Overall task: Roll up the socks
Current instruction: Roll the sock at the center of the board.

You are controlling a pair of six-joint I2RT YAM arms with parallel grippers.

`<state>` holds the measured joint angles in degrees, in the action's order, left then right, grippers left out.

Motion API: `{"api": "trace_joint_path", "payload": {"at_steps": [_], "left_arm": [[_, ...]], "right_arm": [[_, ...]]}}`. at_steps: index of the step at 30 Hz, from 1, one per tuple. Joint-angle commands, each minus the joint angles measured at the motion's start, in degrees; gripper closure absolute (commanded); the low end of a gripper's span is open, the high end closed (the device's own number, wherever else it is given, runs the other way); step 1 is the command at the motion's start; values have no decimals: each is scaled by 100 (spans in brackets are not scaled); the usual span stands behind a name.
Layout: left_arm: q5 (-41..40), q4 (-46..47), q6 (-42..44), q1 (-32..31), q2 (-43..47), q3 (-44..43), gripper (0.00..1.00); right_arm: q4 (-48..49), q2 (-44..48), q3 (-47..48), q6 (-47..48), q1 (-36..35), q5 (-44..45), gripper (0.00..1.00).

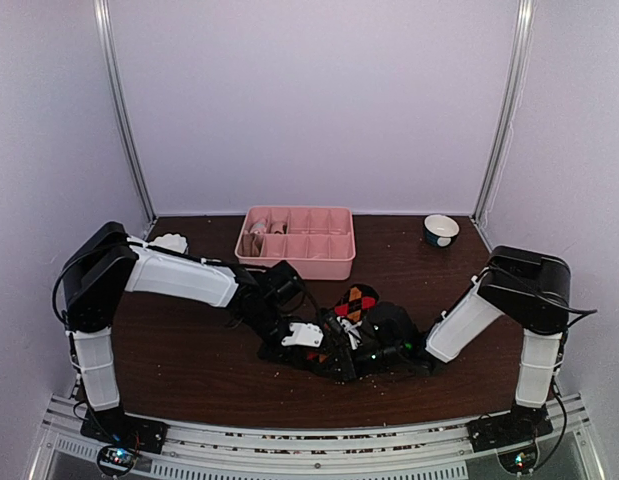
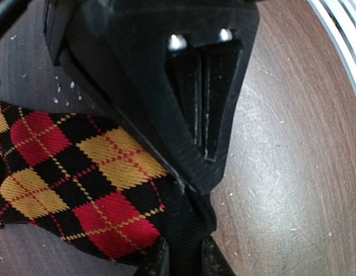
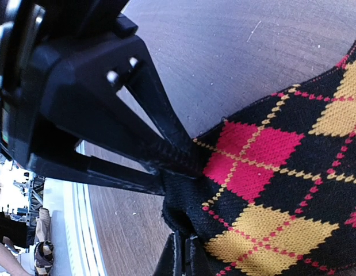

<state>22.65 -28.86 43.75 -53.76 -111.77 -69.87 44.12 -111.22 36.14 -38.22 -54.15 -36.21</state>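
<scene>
While the sock [image 1: 355, 300] is lying on the table [image 1: 189, 350] between the two arms, toward the near side, I am seeing the left gripper [image 2: 186, 261] pinching its black edge. The right gripper [image 3: 183, 260] is clamping, fabric between its fingers, on that same edge just beside it.

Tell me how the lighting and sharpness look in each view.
Top external: soft even light, a lilac cast on the walls, and the argyle sock hard to make out in the dark middle. Left wrist: knit crisp, a mild sheen on the table. Right wrist: knit sharp, but the strip past the table edge at lower left is blown out.
</scene>
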Motion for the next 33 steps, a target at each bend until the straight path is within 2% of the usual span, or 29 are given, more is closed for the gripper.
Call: {"api": "trace_joint_path", "payload": {"at_steps": [1,5,6,8,15,21,22,25,26,29,31,33], "left_arm": [[-13,-156,-10,-19,-233,-205,86],[420,-791,-186,119,-538,-723,99],[550,-970,-251,190,-617,-862,100],[839,-1253,-371,327,-718,-1062,100],[1791,-2242,-599,489,-972,-1426,100],[2066,-2422,-1129,517,-1026,-1486,100],[2112,-2427,-1203,528,-1054,-1490,100],[2117,-2457,-1383,529,-1207,-1576,100],[2092,-2481,-1456,537,-1275,-1630,100],[2108,-2613,-1544,550,-1472,-1805,100],[2130,-2646,-1581,565,-1528,-1868,100],[2201,-2762,-1600,577,-1596,-1966,100]], "right_arm": [[-595,-160,-201,-121,41,-145,100],[-669,-111,-237,-21,43,-66,100],[-657,-64,-272,16,37,8,100],[-513,106,-400,94,44,207,98],[-346,974,-841,642,-55,1287,76],[-1233,2149,-1088,1307,-174,2642,73],[-1390,2381,-1185,1390,-202,3004,65],[-1744,3247,-1495,1376,-319,4523,3],[-1774,3524,-1609,1299,-319,4931,0],[-2098,4247,-1794,614,-252,6075,0],[-2480,4589,-1829,221,-142,6178,0],[-1973,4745,-2133,386,-52,5739,0]]}}
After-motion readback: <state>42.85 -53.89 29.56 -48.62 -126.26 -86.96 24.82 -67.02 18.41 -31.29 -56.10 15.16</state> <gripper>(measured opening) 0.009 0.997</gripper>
